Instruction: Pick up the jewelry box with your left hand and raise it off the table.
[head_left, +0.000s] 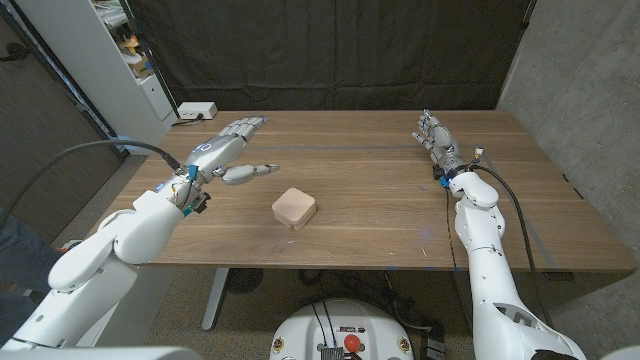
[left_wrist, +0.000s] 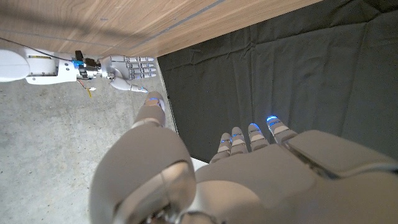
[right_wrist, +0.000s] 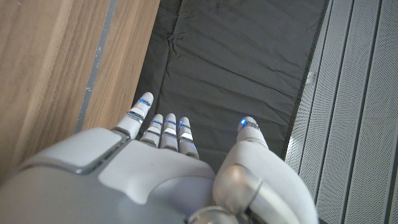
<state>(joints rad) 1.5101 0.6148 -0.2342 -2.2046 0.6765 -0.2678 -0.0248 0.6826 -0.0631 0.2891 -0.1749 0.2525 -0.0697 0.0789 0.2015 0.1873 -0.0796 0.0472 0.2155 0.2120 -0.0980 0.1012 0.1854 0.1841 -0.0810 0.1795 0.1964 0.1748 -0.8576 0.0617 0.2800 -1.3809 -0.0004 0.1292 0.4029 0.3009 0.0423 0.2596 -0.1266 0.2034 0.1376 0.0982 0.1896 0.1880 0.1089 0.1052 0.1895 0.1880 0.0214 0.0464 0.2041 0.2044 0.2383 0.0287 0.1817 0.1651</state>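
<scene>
A small pale pink jewelry box (head_left: 294, 208) with rounded corners sits closed on the wooden table (head_left: 370, 235), near its front middle. My left hand (head_left: 228, 150) hovers to the box's left and a bit farther back, fingers stretched out side by side, thumb pointing toward the box, holding nothing. In the left wrist view that hand (left_wrist: 249, 168) shows from behind with fingers extended. My right hand (head_left: 436, 137) stands at the table's far right, fingers straight and empty; it also appears as a small hand (left_wrist: 127, 68) in the left wrist view and close up (right_wrist: 168, 168) in the right wrist view.
A white power strip (head_left: 195, 111) lies at the table's back left corner. A white shelf unit (head_left: 115, 50) stands behind the left side. A dark curtain (head_left: 330, 50) hangs behind the table, and a grey wall (head_left: 590, 80) runs along the right.
</scene>
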